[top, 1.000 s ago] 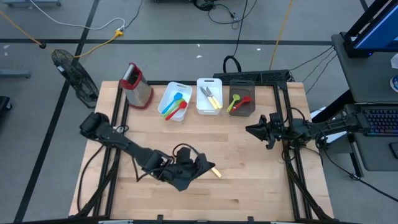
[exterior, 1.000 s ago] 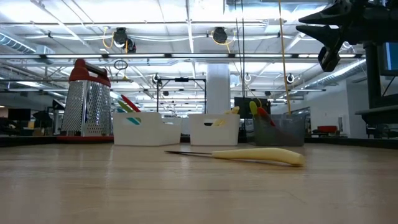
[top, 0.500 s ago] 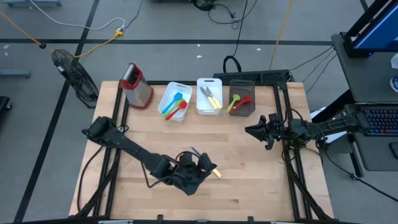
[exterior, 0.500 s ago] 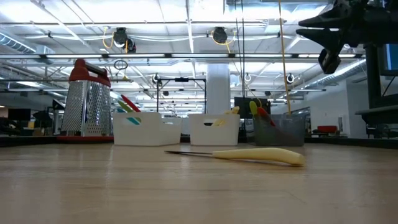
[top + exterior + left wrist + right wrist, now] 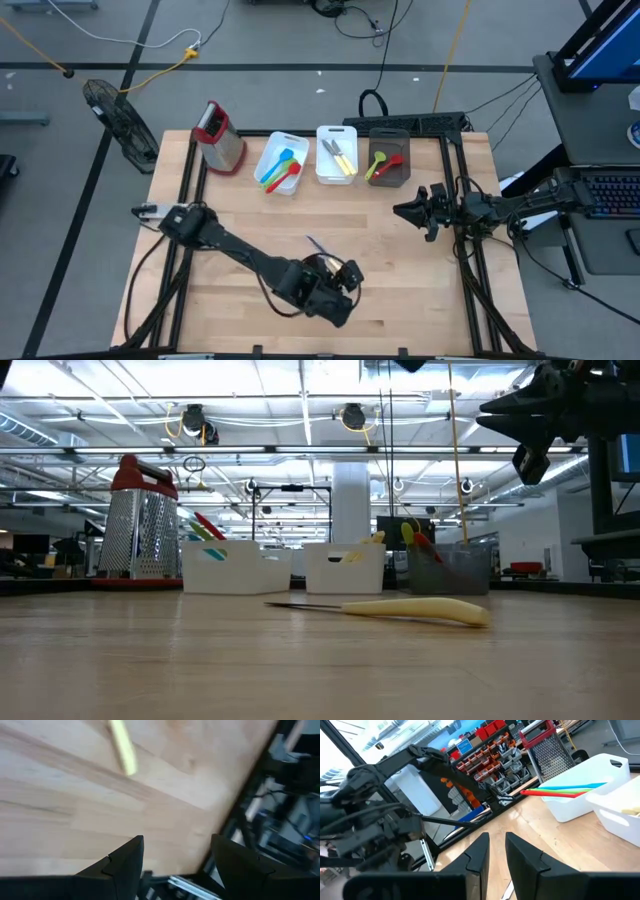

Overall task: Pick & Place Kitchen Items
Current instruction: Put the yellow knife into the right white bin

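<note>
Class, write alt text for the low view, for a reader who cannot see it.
A knife with a pale yellow handle lies flat on the wooden table, near the camera. Behind it stand a red-topped box grater, two white bins and a dark grey bin holding coloured utensils. The right gripper hangs high at the upper right.

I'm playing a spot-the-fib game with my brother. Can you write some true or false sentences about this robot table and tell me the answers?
1. A knife with a yellow handle lies on the table. True.
2. The left gripper is holding the knife. False: its fingers are open and empty, above the table near the knife.
3. The grater is lying flat. False: it stands upright.
4. The right gripper hangs above the table, holding nothing. True.
</note>
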